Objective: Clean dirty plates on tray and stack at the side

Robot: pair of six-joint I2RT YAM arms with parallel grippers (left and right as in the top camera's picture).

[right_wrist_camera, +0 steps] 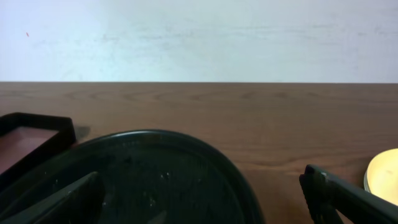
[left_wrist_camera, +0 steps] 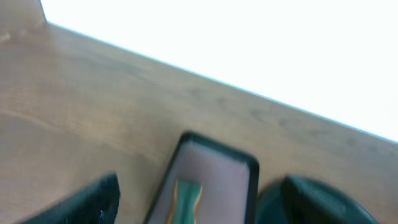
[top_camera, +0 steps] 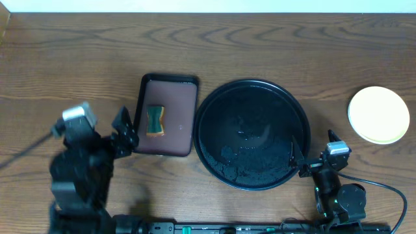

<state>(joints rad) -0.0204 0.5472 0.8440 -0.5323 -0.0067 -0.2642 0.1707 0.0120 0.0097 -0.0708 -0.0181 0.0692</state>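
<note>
The large round black tray (top_camera: 252,134) lies at the table's centre with no plate on it, only wet streaks; its rim shows in the right wrist view (right_wrist_camera: 186,140). A pale yellow plate (top_camera: 378,114) sits at the far right on a pale rim beneath it, and its edge shows in the right wrist view (right_wrist_camera: 382,173). No other plates are visible. My left gripper (top_camera: 125,130) is open and empty beside the rectangular tray's left edge; it also shows in the left wrist view (left_wrist_camera: 199,208). My right gripper (top_camera: 313,156) is open and empty at the black tray's lower right rim, as the right wrist view (right_wrist_camera: 205,199) also shows.
A dark-brown rectangular tray (top_camera: 179,127) left of the black tray holds a green and yellow sponge (top_camera: 155,121); both appear in the left wrist view, tray (left_wrist_camera: 214,168) and sponge (left_wrist_camera: 186,196). Cables trail at the table's front edge.
</note>
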